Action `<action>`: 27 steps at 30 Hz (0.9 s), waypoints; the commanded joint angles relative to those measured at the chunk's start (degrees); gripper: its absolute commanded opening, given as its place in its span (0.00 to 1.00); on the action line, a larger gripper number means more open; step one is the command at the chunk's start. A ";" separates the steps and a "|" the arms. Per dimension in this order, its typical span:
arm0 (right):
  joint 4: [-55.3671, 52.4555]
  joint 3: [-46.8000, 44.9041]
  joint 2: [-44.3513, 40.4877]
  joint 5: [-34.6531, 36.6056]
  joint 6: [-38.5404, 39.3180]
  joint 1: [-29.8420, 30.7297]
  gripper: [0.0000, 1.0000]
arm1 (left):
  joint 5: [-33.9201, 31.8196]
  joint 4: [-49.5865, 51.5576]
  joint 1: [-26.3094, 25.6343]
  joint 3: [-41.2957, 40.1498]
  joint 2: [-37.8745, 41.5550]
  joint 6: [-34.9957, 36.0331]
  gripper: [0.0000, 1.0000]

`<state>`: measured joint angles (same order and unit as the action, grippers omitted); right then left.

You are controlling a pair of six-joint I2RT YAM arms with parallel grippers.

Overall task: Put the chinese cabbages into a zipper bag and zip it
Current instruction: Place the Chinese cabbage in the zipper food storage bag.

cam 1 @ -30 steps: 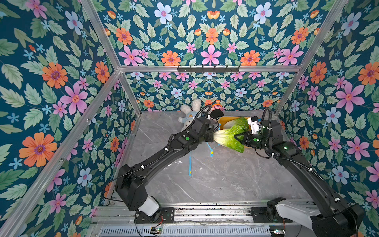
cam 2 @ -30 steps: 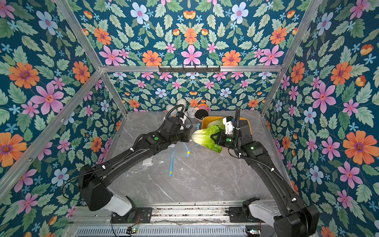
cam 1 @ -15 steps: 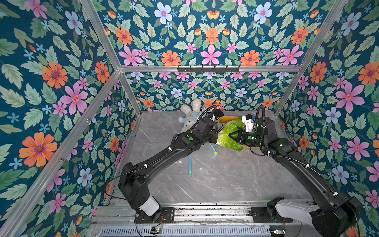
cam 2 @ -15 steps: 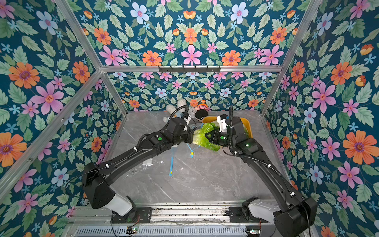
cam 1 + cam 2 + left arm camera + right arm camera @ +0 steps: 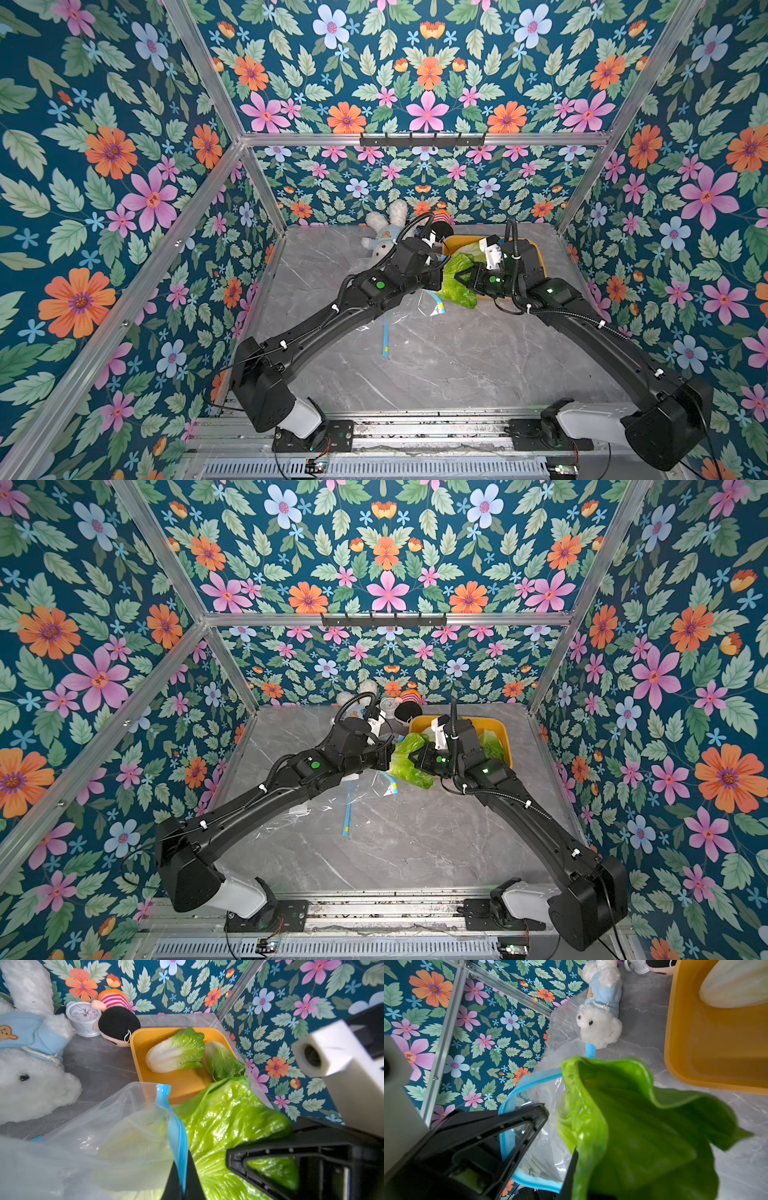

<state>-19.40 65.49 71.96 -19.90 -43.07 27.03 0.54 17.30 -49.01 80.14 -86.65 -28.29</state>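
Note:
My left gripper is shut on the blue zipper rim of the clear zipper bag, holding its mouth up. My right gripper is shut on the green leaves of one chinese cabbage. That cabbage has its pale base inside the bag mouth while its leaves stick out. Two more chinese cabbages lie in the yellow tray just behind. In both top views the grippers meet at the tray's near left corner.
A white plush rabbit, a small clock and a black-haired doll sit along the back wall left of the tray. The tray stands close to the right wall. A blue strip of another bag lies on the marble table.
Both grippers have moved a little toward each other with bag and cabbage. The cabbage's white base, visible a second ago, has gone into the bag mouth.

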 commanded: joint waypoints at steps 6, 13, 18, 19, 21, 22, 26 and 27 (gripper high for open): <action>10.14 0.40 -2.32 -5.36 -7.66 -0.20 0.00 | 1.93 -3.41 0.07 -0.51 -0.73 -1.42 0.00; 10.34 -2.64 -2.12 -6.08 -7.54 -0.16 0.00 | 1.66 -4.51 0.12 -2.10 0.45 -1.42 0.00; 16.21 -8.25 -7.06 -7.69 -13.96 -3.73 0.00 | 0.35 -4.64 0.67 -3.59 1.85 -3.12 0.00; 15.09 -7.74 -7.67 -6.56 -13.49 -3.74 0.00 | 0.83 -5.83 0.65 -4.52 2.51 -3.86 0.00; 11.88 -5.94 -6.98 -5.81 -12.30 -3.51 0.00 | 4.34 -9.67 0.67 -6.43 3.20 -6.20 0.00; 12.35 -5.95 -6.07 -6.61 -12.77 -3.25 0.00 | 5.90 -11.05 0.65 -6.77 3.14 -7.09 0.00; 7.81 -3.40 -1.79 -5.93 -8.58 -1.33 0.00 | 9.10 -14.19 0.66 -6.65 2.39 -9.25 0.00; 3.92 -2.05 -1.13 -3.38 -6.00 -0.80 0.00 | 9.05 -14.39 0.67 -6.57 2.35 -9.49 0.00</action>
<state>-11.57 61.01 69.89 -26.04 -53.54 25.26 6.20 7.25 -48.29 73.38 -84.31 -35.24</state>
